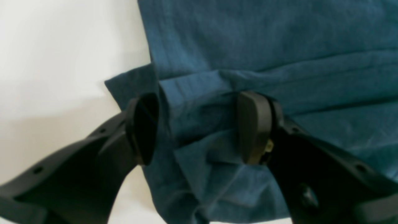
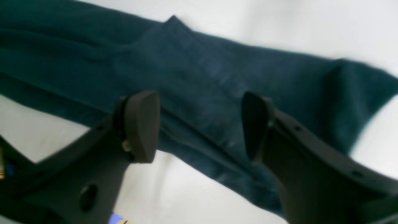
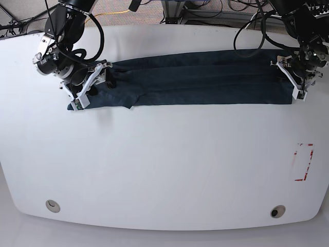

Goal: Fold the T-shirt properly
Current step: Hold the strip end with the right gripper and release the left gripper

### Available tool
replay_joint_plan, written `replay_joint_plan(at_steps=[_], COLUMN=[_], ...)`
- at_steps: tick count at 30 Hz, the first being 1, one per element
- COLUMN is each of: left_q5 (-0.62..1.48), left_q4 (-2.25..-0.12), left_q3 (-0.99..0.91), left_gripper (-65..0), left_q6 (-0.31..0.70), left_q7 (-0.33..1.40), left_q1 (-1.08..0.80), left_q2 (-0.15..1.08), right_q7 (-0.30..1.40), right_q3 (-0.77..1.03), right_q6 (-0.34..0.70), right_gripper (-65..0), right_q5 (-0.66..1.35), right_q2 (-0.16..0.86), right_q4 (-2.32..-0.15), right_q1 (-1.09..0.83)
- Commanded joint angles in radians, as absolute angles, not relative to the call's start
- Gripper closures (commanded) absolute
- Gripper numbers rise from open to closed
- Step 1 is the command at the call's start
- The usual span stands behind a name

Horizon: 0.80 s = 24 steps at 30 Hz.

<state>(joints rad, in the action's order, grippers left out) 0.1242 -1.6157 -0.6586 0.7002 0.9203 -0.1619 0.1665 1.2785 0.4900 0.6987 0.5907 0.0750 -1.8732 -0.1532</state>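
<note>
We see a white table (image 3: 164,170) with rounded corners filling most of the base view. Near its 4 o'clock edge sits a red-outlined rectangular marking (image 3: 304,162). Two small round fittings sit along the near edge, one at 7 o'clock (image 3: 52,206), one at 5 o'clock (image 3: 277,211). Beyond the far edge at 12 o'clock, cables (image 3: 205,11) lie on the floor.

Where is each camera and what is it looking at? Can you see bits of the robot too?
Left wrist: sits on the left arm, looking down between the open left gripper at the T-shirt end.
Right wrist: sits on the right arm, looking past the open right gripper at the shirt's other end.
Base: looks down from above at the white table, both arms and the long folded shirt.
Shared: every view shows the T-shirt; the base view shows both grippers too.
</note>
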Motion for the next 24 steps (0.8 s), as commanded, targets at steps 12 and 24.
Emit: replay_joint_plan(at_steps=[12, 24], left_q5=[0.332, 0.506], left_q4=[-1.653, -1.437], left_q3=[-0.776, -0.806], left_gripper=[-49.4, -49.6], left_q6=[0.698, 0.698], left_q7=[1.164, 1.193], left_q1=[-0.036, -0.091], left_q2=[0.211, 0.277], right_q7=[1.162, 1.162], right_q3=[0.481, 0.481], right_q6=[0.698, 0.698], right_gripper=[-18.2, -18.1], right_q5=[0.530, 0.532], right_q2=[0.097, 0.107], right_q4=[-1.601, -1.604], right_q1=[-0.139, -0.137])
